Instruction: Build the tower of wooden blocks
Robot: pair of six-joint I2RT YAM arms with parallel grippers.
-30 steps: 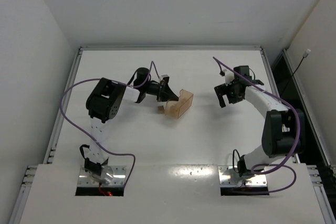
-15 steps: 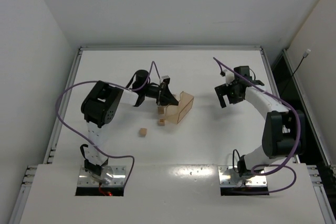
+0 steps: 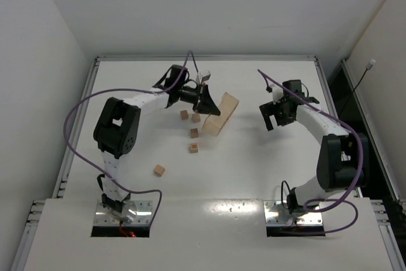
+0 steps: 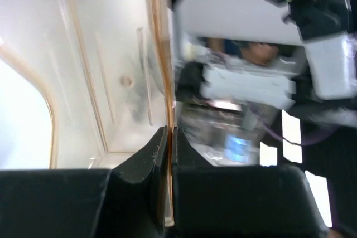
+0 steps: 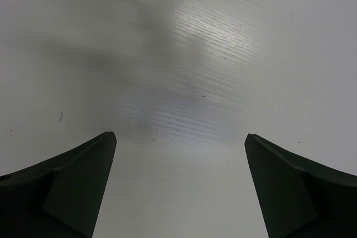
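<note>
Wood block tower: not yet standing; no cube rests on another.
Location: its cubes [image 3: 193, 132] lie loose on the counter [image 3: 254, 157], left of centre, beside and near the box [image 3: 222, 113].
Cube count: five in the top view. Two sit close together by the box, two more nearer the arms, and one well apart toward the left base.
Box count: one, translucent tan, tipped up on edge.
Handling (judged): light, stiff, smooth-faced and not fragile; easily nudged aside.
Hold point (judged): across two opposite flat faces, from above and centred, since each cube is far smaller than the jaws.
Left gripper [image 4: 169, 137]: pressed together on the thin box wall, holding the box tilted.
Right gripper [image 5: 178, 137]: spread wide, holding nothing, over bare counter well apart from the cubes.
</note>
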